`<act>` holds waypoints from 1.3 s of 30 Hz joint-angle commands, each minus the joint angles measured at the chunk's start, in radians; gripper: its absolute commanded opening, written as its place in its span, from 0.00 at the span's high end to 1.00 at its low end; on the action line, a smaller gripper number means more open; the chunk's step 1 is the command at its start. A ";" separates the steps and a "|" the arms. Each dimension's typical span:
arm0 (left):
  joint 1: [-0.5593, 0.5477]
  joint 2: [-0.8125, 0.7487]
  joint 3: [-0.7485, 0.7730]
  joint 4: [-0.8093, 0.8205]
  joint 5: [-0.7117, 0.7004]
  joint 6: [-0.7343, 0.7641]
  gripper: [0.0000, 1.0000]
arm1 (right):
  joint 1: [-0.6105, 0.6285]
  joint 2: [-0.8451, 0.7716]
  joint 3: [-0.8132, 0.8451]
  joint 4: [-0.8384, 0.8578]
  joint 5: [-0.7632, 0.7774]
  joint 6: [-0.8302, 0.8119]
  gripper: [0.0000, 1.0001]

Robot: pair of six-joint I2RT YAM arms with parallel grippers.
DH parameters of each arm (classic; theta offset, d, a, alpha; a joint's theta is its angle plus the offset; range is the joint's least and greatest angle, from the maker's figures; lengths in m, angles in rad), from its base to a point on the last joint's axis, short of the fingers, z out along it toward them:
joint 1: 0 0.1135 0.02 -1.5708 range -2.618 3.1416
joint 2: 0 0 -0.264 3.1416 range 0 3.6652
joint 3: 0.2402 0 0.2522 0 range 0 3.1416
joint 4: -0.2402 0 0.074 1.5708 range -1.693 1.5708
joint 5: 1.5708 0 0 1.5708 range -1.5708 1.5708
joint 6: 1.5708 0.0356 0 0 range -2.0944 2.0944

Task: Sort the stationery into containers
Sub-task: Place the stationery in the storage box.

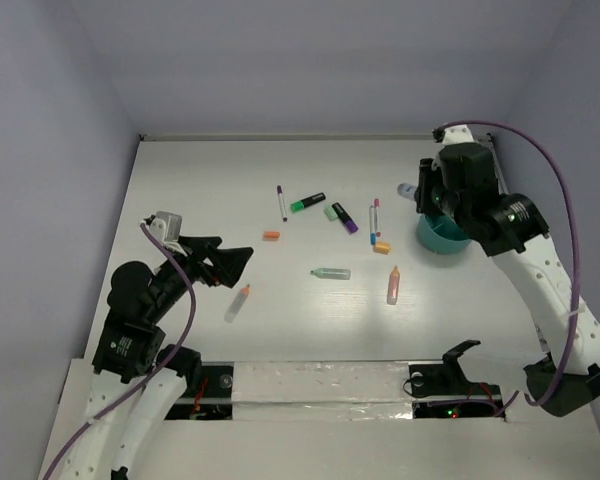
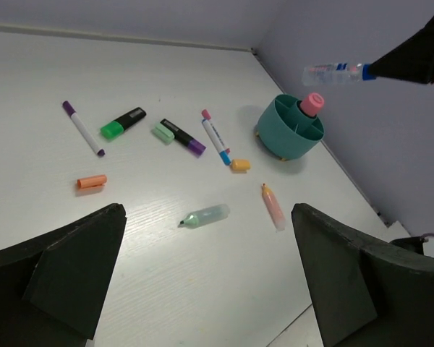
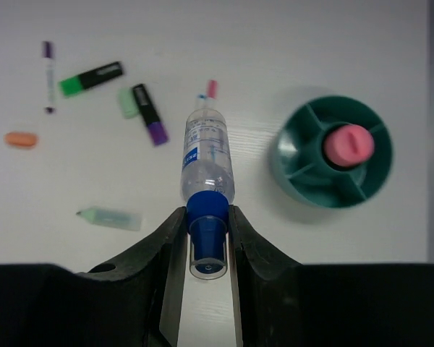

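Note:
My right gripper point(image 3: 207, 217) is shut on the blue cap of a clear glue bottle point(image 3: 207, 163) and holds it in the air just left of the round teal tub point(image 3: 293, 181). A pink-capped tube point(image 3: 349, 144) stands in the tub's centre. In the top view the right gripper point(image 1: 425, 195) hovers over the tub point(image 1: 442, 240). My left gripper point(image 1: 235, 262) is open and empty above the table's left part. A pale-green marker point(image 2: 206, 215) and a salmon marker point(image 2: 273, 207) lie beyond its fingers point(image 2: 65, 267).
Loose on the table: a purple pen point(image 1: 282, 203), a green-and-black highlighter point(image 1: 307, 202), a purple-and-black highlighter point(image 1: 344, 218), a pink pen and a blue pen point(image 1: 375, 215) side by side, two orange caps point(image 1: 271, 236) point(image 1: 382, 246), and an orange-tipped marker point(image 1: 238, 303). Walls enclose the table.

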 commanded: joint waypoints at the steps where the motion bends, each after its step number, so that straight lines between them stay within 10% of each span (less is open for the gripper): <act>1: -0.034 -0.024 0.024 -0.073 0.016 0.062 0.01 | -0.085 0.078 0.101 -0.139 0.140 0.008 0.95; 14: -0.141 -0.113 -0.053 -0.037 -0.045 0.028 0.01 | -0.227 0.415 0.303 -0.307 0.072 -0.041 0.95; 39: -0.170 -0.126 -0.054 -0.048 -0.081 0.019 0.01 | -0.294 0.540 0.261 -0.264 0.052 -0.058 0.93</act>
